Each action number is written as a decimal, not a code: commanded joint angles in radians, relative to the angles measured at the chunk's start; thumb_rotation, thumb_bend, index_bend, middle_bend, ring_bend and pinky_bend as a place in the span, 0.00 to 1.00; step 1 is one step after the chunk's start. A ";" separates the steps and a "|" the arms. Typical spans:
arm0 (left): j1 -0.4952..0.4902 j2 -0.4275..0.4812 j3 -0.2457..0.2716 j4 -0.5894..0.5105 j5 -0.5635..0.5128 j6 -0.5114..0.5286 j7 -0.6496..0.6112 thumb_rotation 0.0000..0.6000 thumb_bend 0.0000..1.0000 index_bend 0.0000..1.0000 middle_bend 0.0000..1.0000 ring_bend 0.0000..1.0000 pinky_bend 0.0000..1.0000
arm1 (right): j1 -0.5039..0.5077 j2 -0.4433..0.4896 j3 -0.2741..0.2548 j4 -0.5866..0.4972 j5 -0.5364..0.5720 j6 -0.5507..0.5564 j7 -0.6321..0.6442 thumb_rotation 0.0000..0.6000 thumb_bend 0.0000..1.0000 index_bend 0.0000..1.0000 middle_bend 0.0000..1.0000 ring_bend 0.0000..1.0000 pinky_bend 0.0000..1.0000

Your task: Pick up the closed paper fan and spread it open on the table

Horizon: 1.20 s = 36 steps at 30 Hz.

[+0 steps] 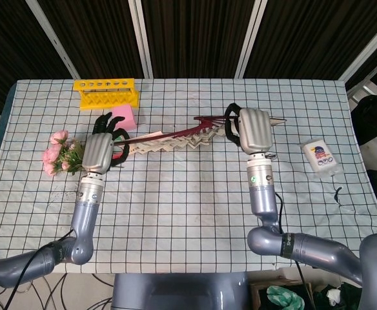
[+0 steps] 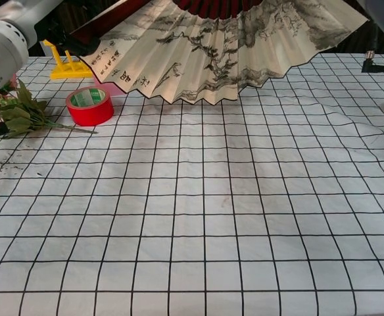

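The paper fan [image 1: 175, 139] hangs in the air above the table, spread wide between my two hands. In the chest view its cream pleats [image 2: 225, 49] carry ink landscape painting and dark red ribs, held well above the cloth. My left hand [image 1: 103, 151] grips the fan's left end rib. My right hand [image 1: 252, 129] grips the right end rib. In the chest view my left forearm [image 2: 8, 36] shows at the top left corner, and part of my right arm at the top right.
A red tape roll [image 2: 89, 105] and a flower bunch [image 1: 61, 152] lie at the left. A yellow rack [image 1: 106, 93] and a pink block [image 1: 124, 117] stand behind them. A white packet [image 1: 320, 157] lies at the right, by a black cable [image 2: 380, 66].
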 commanded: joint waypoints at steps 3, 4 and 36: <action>-0.016 -0.011 -0.011 0.013 0.002 0.001 -0.001 1.00 0.48 0.68 0.18 0.00 0.00 | -0.023 -0.004 -0.017 0.056 -0.041 -0.004 0.013 1.00 0.81 0.96 0.96 1.00 0.91; -0.018 -0.012 -0.013 0.015 0.002 0.001 0.000 1.00 0.47 0.68 0.18 0.00 0.00 | -0.027 -0.003 -0.022 0.063 -0.049 -0.006 0.015 1.00 0.81 0.96 0.96 1.00 0.91; -0.020 -0.043 0.019 0.000 0.019 0.018 0.006 1.00 0.47 0.68 0.18 0.00 0.00 | -0.176 0.032 -0.098 0.026 -0.161 0.024 -0.018 1.00 0.55 0.59 0.91 1.00 0.91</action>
